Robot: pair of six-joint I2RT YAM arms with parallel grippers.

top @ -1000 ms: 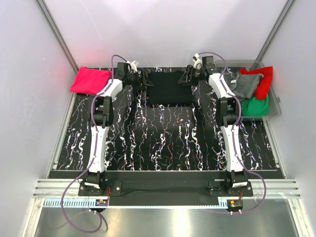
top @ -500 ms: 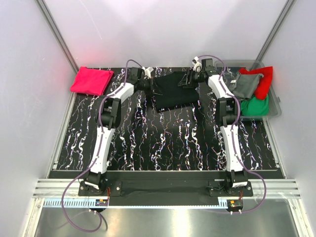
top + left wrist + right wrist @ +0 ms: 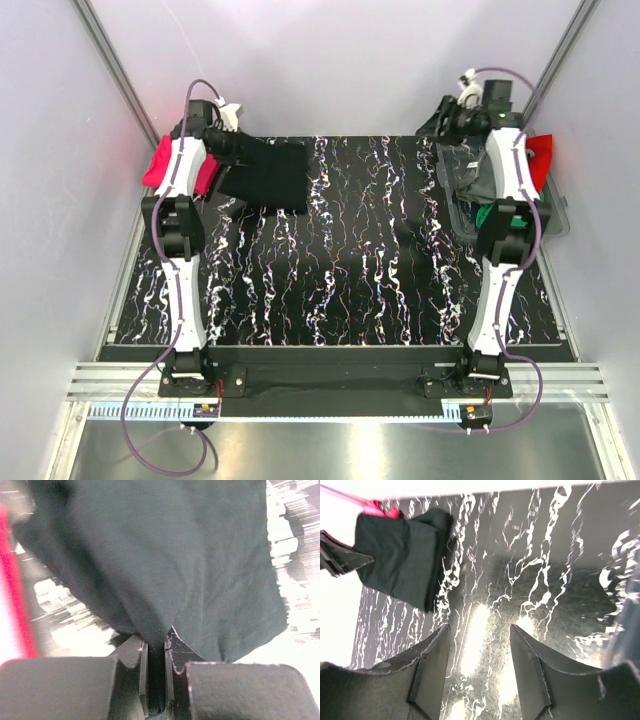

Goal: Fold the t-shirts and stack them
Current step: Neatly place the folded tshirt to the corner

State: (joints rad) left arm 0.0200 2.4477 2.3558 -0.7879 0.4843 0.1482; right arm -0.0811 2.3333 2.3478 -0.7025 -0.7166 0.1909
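The left gripper [image 3: 157,647] is pinched tight on an edge of the folded black shirt [image 3: 165,555]. The shirt trails from it at the far left of the table [image 3: 350,260], right by the pink shirt [image 3: 158,165]. To stack it well, I would bring the black shirt square over the pink one with the edges lined up. I would let go only once the cloth lies flat, since a sideways drag could pull the fold open. Whether the two shirts already touch is hard to tell. The right gripper [image 3: 477,650] is spread and empty near the bin [image 3: 556,226] of remaining shirts [image 3: 480,185].
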